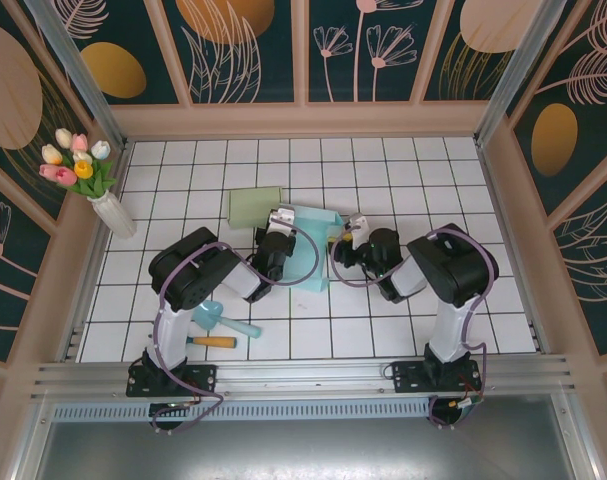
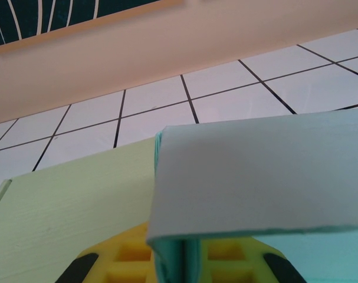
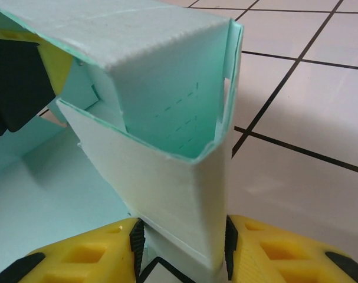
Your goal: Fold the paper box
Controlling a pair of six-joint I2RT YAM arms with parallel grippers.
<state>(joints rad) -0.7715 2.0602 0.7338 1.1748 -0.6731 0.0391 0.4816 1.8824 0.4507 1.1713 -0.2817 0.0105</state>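
Left gripper [image 2: 170, 258]: jaws almost together, yellow ridged fingers [image 2: 128, 262] pinching a thin upright wall of the teal paper box [image 1: 311, 265]. One box flap bends over just above the fingers, towards the wrist camera. The grip sits on the box's left side.

Right gripper [image 3: 181, 239]: jaws part open, the black pads [image 3: 136, 239] apart on either side of a folded corner panel of the box, not yet closed on it. The panel stands upright between the yellow fingers, and the box interior opens to the left of it.

Arms, top view: left arm [image 1: 188, 275] is bent at the elbow with its forearm running right to the box. Right arm [image 1: 448, 265] is bent likewise with its forearm reaching left. The two wrists face each other across the box.

The box is half-formed and rests on the white tiled table [image 1: 383, 180] at mid-field. A pale green flat sheet [image 1: 253, 206] lies just behind the left gripper, touching or overlapping the box edge.
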